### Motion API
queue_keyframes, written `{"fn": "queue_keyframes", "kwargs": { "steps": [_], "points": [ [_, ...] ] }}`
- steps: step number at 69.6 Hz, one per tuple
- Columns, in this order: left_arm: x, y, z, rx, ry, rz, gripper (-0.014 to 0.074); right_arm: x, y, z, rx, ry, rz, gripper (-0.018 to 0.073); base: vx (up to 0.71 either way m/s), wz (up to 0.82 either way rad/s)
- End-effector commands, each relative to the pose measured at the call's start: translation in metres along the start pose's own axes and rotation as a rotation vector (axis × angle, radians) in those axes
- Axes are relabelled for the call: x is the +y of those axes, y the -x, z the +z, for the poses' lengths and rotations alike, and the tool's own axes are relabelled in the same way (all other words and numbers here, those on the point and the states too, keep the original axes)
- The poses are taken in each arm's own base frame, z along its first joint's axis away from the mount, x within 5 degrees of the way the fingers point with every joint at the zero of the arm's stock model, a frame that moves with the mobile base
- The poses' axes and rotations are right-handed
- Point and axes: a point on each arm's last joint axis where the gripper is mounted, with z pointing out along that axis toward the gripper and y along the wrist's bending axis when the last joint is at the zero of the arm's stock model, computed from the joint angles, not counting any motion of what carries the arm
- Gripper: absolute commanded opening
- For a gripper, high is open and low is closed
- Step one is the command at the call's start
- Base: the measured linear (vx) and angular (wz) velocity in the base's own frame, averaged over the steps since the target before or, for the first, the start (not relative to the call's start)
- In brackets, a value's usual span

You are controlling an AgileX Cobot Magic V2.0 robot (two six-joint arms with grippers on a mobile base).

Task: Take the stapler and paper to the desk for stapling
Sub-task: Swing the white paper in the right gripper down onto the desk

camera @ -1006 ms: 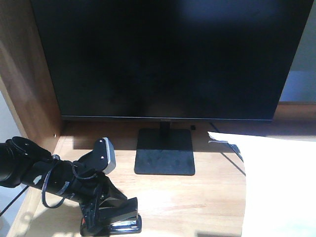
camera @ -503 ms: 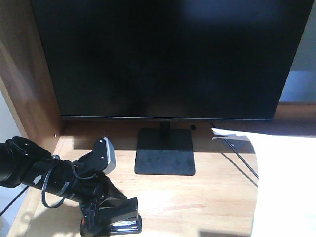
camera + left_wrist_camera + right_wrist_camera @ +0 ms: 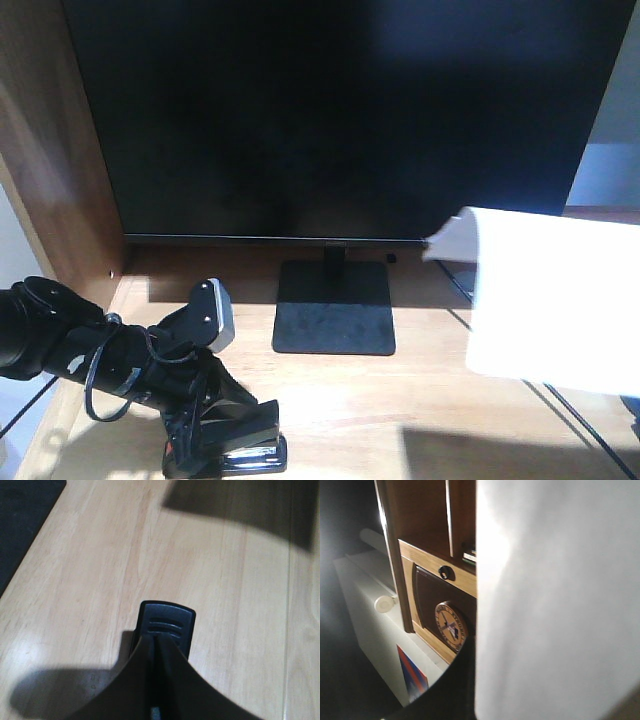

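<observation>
The black stapler [image 3: 240,448] sits on the wood desk [image 3: 400,400] at the front left, its silvery underside showing. My left gripper [image 3: 205,432] is shut on it. In the left wrist view the fingers [image 3: 175,680] close over the stapler's black front end [image 3: 166,622] on the desk [image 3: 225,595]. The white paper [image 3: 550,300] hangs in the air at the right, tilted, above its shadow on the desk. In the right wrist view the paper [image 3: 560,610] fills the right side, and my right gripper [image 3: 476,685] is shut on its edge, with only one dark finger [image 3: 462,690] showing.
A large black monitor [image 3: 330,110] on a square stand [image 3: 334,310] fills the back of the desk. A dark cable [image 3: 570,418] runs across the right. A wooden side panel [image 3: 50,150] stands at the left. The right wrist view shows a wooden cabinet [image 3: 432,562] and a white unit [image 3: 370,625].
The paper has swung and tilted in the air at the right, and more of its shadow now shows on the desk. The left arm and stapler have not moved.
</observation>
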Motion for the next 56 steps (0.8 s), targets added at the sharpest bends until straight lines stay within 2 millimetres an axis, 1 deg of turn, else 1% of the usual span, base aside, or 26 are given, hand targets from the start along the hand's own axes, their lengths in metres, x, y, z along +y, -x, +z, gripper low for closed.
{"fn": "queue_keyframes", "kwargs": {
  "steps": [1, 7, 12, 19, 25, 33, 41, 47, 56],
  "points": [
    [-0.001, 0.017, -0.011, -0.069, 0.015, 0.009, -0.0006, 0.002, -0.002, 0.021, 0.05, 0.049, -0.015, -0.0002, 0.0, 0.0],
    [-0.001, 0.017, -0.011, -0.069, 0.015, 0.009, -0.0006, -0.006, -0.002, 0.034, 0.072, 0.055, 0.008, -0.0002, 0.0, 0.0],
    [-0.001, 0.017, -0.011, -0.069, 0.015, 0.009, -0.0006, -0.017, -0.001, 0.044, 0.078, 0.055, 0.04, -0.0002, 0.0, 0.0],
    [-0.001, 0.017, -0.011, -0.069, 0.015, 0.009, -0.0006, -0.04, -0.002, 0.055, 0.103, -0.049, 0.105, -0.0002, 0.0, 0.0],
    [-0.001, 0.016, -0.011, -0.069, 0.016, 0.009, -0.0006, -0.056, -0.004, 0.063, 0.155, -0.117, 0.09, -0.0002, 0.0, 0.0],
    [-0.001, 0.016, -0.011, -0.069, 0.016, 0.009, -0.0006, -0.071, -0.003, 0.071, 0.227, -0.177, 0.058, -0.0002, 0.0, 0.0],
    [-0.001, 0.016, -0.011, -0.069, 0.016, 0.009, -0.0006, -0.083, 0.006, 0.078, 0.269, -0.234, 0.059, -0.0002, 0.0, 0.0],
    [-0.001, 0.016, -0.011, -0.069, 0.016, 0.009, -0.0006, -0.089, 0.012, 0.089, 0.369, -0.275, 0.061, -0.0002, 0.0, 0.0],
    [-0.001, 0.016, -0.011, -0.069, 0.016, 0.009, -0.0006, -0.097, 0.012, 0.105, 0.616, -0.337, 0.008, -0.0002, 0.0, 0.0]
  ]
}}
